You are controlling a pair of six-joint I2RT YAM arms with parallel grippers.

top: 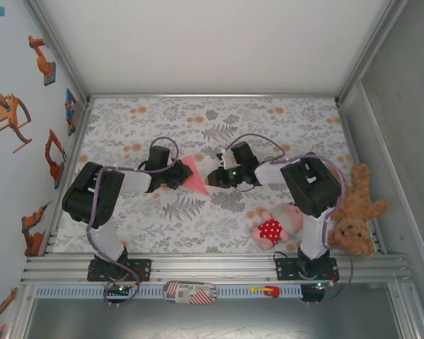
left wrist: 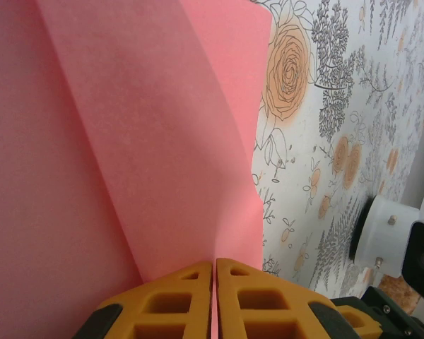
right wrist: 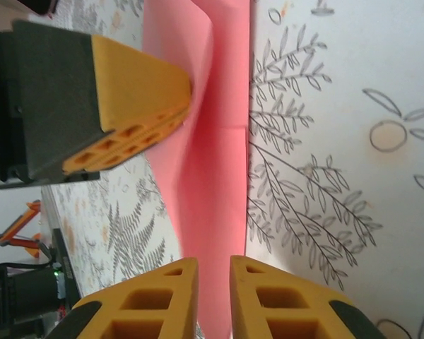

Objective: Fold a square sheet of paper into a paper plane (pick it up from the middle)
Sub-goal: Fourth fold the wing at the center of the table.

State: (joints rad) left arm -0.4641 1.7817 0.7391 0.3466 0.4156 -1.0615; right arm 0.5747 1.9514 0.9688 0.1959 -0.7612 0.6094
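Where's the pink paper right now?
Top view, mid-table, left of the plush doll: the left gripper pinches one side of the folded pink paper, and its other end runs between the slightly parted fingers of the right gripper.

pink paper (right wrist: pixel 215 176) between parted right fingers (right wrist: pixel 155 300); left fingers (right wrist: pixel 138 99) pinch it

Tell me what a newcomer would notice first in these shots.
The folded pink paper in the middle of the scene: the left claw is pinched shut on it, while the right claw stands slightly open around its edge. Next, the doll in a red dress and the brown teddy bear at the near right.
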